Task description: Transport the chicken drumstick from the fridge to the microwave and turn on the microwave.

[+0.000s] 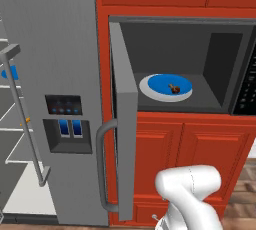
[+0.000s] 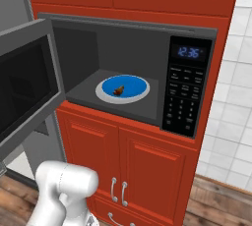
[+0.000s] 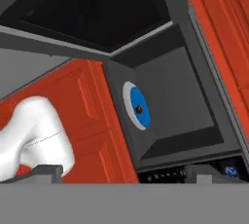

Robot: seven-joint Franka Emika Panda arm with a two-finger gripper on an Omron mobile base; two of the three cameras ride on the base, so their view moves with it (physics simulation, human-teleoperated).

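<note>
The chicken drumstick (image 2: 118, 90) lies on a blue plate (image 2: 133, 90) inside the open microwave (image 2: 189, 90), while the gripper (image 3: 124, 172) hangs empty, jaws spread wide.

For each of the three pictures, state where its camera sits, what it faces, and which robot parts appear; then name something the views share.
Left base view: behind the arm's left, facing the grey fridge and open grey microwave; white arm lower right.
Right base view: behind its right, facing the microwave's black keypad strip; arm lower left.
Hand view: on the hand, rolled, facing the cavity; open gripper at bottom.
Shared: round blue plate bearing the dark-brown chicken drumstick.
</note>
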